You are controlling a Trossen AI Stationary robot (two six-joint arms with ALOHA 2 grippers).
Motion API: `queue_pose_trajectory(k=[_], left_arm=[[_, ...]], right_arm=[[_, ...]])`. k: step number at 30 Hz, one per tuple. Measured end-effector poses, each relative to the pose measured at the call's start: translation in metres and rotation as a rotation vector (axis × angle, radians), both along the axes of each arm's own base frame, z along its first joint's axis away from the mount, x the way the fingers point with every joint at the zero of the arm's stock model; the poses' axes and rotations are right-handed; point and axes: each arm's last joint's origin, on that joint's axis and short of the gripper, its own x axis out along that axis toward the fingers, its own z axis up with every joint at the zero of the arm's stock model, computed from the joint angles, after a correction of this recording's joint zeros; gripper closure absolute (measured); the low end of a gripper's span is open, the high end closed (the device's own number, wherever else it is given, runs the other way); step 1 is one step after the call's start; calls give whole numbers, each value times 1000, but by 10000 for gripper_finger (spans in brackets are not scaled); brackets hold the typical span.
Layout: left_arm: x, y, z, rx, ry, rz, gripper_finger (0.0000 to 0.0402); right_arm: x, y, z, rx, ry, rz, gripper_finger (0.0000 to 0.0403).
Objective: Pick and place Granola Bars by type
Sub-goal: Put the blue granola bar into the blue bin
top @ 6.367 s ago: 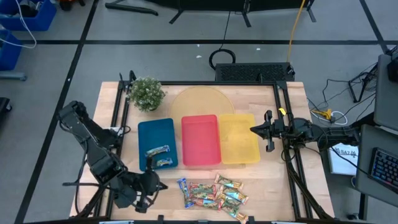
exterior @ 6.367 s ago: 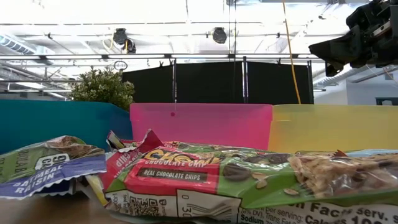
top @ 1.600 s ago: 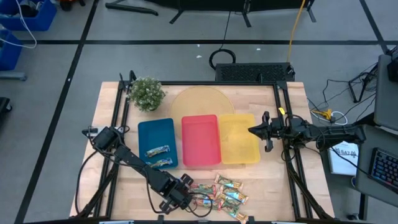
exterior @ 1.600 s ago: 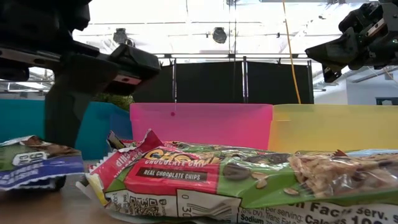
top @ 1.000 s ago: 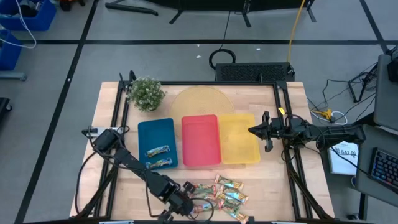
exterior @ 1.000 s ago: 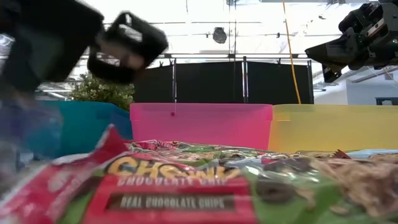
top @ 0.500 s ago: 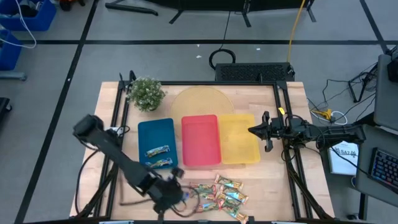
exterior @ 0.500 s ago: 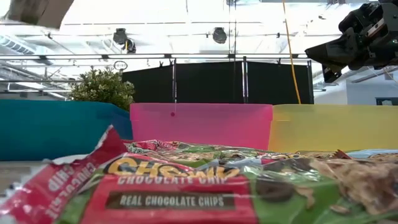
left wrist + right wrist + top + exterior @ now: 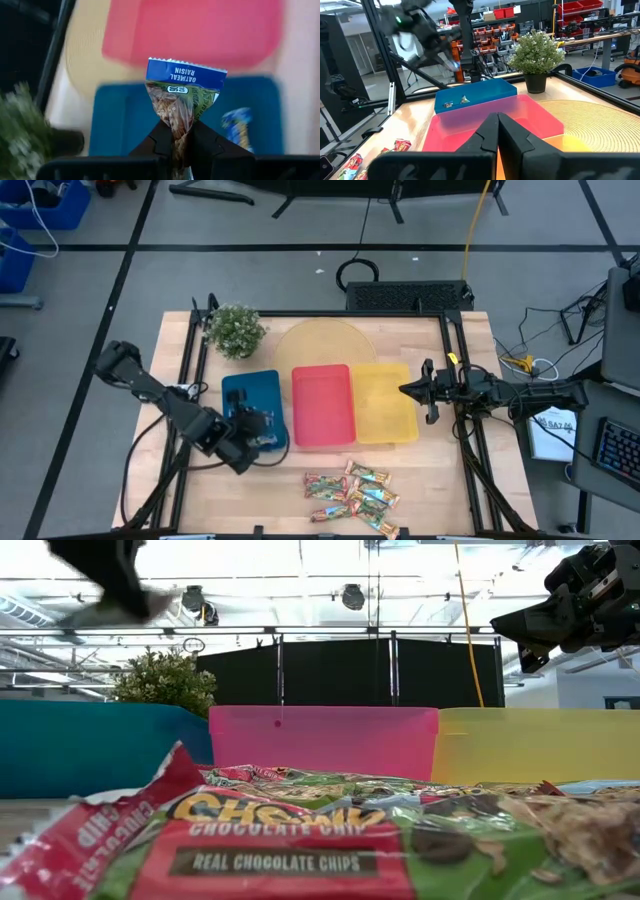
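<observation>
I run two arms, each with one gripper: the left gripper point(image 9: 250, 425) and the right gripper point(image 9: 412, 390).

Trays: three in one row, namely one blue tray point(image 9: 240, 385) at left, one red tray point(image 9: 322, 380) in the middle and one yellow tray point(image 9: 385, 405) at right.

Bars:
- One blue bar point(image 9: 182, 95) is in my left gripper.
- Two more blue bars show in the blue tray.
- The near pile point(image 9: 352, 495) holds several overlapping bars, so I cannot give an exact count.

Far side: one plant point(image 9: 236, 330) and one round mat point(image 9: 325, 345).
</observation>
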Motion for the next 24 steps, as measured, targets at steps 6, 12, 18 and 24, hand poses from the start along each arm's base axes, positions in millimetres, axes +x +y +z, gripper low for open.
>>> queue_pose_trajectory(k=[6, 12, 18, 24], left_arm=[[-7, 24, -58, -29, 76, 103, 349], [-9, 40, -92, -76, 75, 136, 364], [-16, 53, -114, -118, 115, 159, 348], [-19, 56, -125, -144, 113, 130, 362]], right_arm=[[0, 0, 0, 0, 0, -2, 403], [0, 0, 1, 1, -12, -3, 403], [0, 0, 1, 38, -17, 0, 403], [0, 0, 1, 36, -14, 1, 403]])
